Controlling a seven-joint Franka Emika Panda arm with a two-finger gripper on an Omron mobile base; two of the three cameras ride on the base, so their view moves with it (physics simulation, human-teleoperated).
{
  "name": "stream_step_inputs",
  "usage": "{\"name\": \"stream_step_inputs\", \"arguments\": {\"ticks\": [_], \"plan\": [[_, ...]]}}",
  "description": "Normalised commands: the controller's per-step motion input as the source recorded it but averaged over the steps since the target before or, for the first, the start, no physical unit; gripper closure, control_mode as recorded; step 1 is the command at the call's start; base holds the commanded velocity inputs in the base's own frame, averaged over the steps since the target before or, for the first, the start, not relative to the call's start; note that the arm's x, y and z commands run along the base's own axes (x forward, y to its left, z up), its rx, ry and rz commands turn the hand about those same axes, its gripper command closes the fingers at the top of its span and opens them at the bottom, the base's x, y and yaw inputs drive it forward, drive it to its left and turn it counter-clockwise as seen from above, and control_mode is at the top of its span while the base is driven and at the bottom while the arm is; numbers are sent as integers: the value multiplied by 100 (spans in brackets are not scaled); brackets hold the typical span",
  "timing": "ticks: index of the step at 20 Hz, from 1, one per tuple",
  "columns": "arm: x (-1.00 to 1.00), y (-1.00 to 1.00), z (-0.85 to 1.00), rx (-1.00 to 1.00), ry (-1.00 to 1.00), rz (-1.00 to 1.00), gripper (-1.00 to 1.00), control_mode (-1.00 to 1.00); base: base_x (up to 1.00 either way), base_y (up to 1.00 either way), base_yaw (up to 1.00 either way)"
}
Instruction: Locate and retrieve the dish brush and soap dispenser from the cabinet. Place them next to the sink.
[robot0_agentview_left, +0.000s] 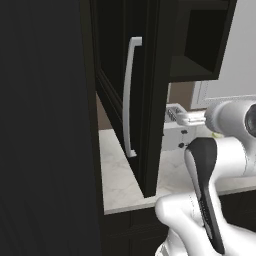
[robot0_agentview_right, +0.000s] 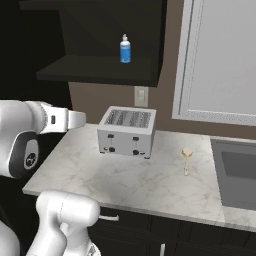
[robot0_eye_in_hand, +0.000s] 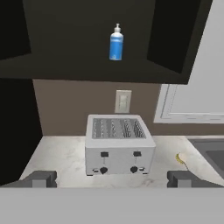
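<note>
In the left base view, note the cabinet door (robot0_agentview_left: 135, 100) swung open toward you, its bar handle (robot0_agentview_left: 129, 97) upright, and the counter (robot0_agentview_left: 120, 175) below it. In the hand view, the gripper (robot0_eye_in_hand: 113, 178) has its jaws spread wide with nothing between them; the two fingertips (robot0_eye_in_hand: 41, 178) rise far apart at the bottom edge, level with the front of the toaster (robot0_eye_in_hand: 118, 146). The soap dispenser (robot0_eye_in_hand: 116, 42) stands upright on the open cabinet shelf (robot0_eye_in_hand: 87, 72), directly above the toaster and well above the gripper; its long axis is vertical, pump at the top. The coming reach therefore appears to run upward and forward, not sideways, and you should expect to clear the shelf's front edge before closing on the bottle body. In the right base view, the dispenser (robot0_agentview_right: 125, 49) shows at the same spot on the shelf, above the toaster (robot0_agentview_right: 127, 131). Further right, the brush (robot0_agentview_right: 187, 156) already lies on the counter, head pointing toward the wall, handle toward you, just left of the sink (robot0_agentview_right: 235, 175). Judge the brush placed and the dispenser still to fetch.
</note>
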Motion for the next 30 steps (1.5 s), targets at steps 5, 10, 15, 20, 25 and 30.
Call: {"name": "stream_step_inputs", "arguments": {"ticks": [5,10,15,20,25,30], "plan": [[0,-3,2,4,-1,0,-100,-100,0,0,0],[-14,0,14,0,-3,0,-100,-100,0,0,0],[-11,0,21,2,-3,3,-100,-100,0,0,0],[-6,2,23,1,0,5,-100,-100,0,0,0],[-1,8,31,-1,-1,2,-100,-100,0,0,0],[0,0,32,0,-7,0,-100,-100,0,0,0]]}}
